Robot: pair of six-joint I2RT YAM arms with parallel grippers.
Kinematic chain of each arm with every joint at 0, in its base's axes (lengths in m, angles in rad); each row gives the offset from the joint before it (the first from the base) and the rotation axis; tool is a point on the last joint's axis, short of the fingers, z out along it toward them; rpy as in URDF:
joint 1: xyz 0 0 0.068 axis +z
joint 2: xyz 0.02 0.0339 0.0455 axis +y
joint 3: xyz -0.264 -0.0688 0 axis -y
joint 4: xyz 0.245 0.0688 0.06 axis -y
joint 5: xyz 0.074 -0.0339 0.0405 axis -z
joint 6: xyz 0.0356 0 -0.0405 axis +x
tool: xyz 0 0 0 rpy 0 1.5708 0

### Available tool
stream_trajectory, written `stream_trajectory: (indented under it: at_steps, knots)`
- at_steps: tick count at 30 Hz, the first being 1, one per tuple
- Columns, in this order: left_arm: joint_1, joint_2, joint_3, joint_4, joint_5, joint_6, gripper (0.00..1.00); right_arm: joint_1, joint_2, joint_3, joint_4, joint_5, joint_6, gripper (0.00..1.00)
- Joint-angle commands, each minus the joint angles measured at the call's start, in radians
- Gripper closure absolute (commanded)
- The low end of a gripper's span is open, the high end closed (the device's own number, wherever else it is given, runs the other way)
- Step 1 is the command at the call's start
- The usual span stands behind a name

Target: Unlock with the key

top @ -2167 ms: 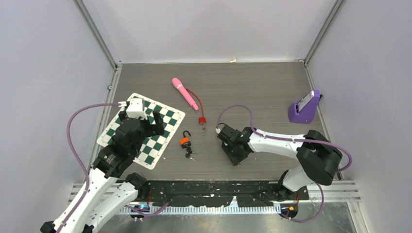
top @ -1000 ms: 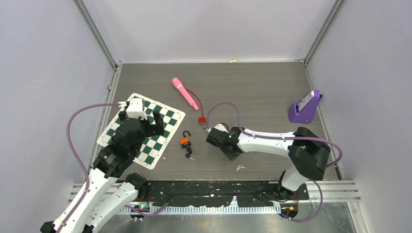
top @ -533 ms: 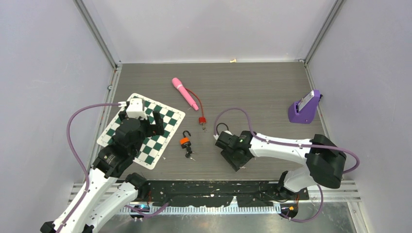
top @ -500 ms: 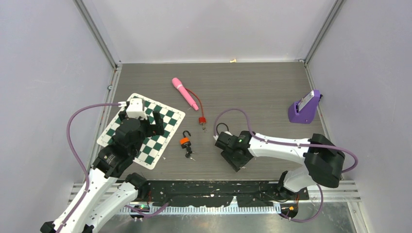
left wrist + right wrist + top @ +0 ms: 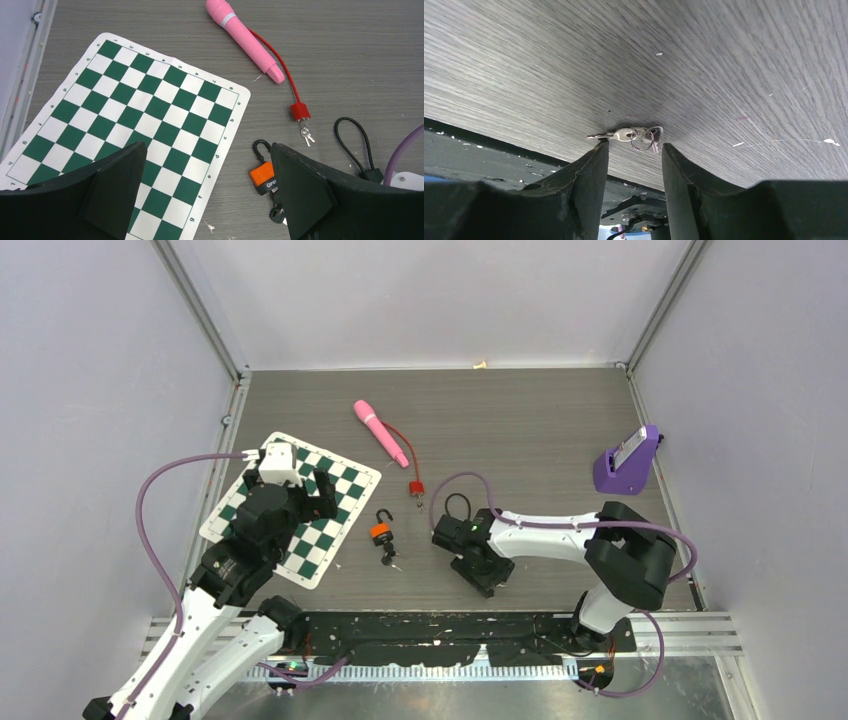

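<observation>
Right gripper (image 5: 635, 147) is half-parted and grips nothing, with its tips low over the bench (image 5: 724, 60). The key bunch (image 5: 629, 134) lies flat just ahead of the gap. The key blade runs crosswise, its tip toward one finger (image 5: 586, 165) and its ring toward the other, so the long axis follows the closing line. It probably needs a wrist turn before pinching. Left gripper (image 5: 207, 150) is spread wide over the chess mat (image 5: 125, 100), well apart from the keys, so the right arm is nearer. Orange padlock (image 5: 380, 531) and red padlock (image 5: 415, 487) sit to the left of the keys, between the arms.
</observation>
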Motion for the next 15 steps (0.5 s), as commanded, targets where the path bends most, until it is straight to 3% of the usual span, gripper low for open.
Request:
stream_trajectory:
  at_steps: [1,9,15]
  knots:
    - [-0.005,-0.009,0.006,0.033,-0.011,0.013,0.01,-0.028,0.037,0.001,0.171,-0.026,0.006,0.52]
    - [-0.005,-0.019,0.006,0.031,-0.012,0.013,0.01,-0.195,-0.019,-0.067,0.31,-0.093,0.077,0.76]
    - [-0.005,-0.023,0.006,0.033,-0.013,0.014,0.01,-0.291,-0.079,-0.109,0.374,-0.087,0.14,0.77]
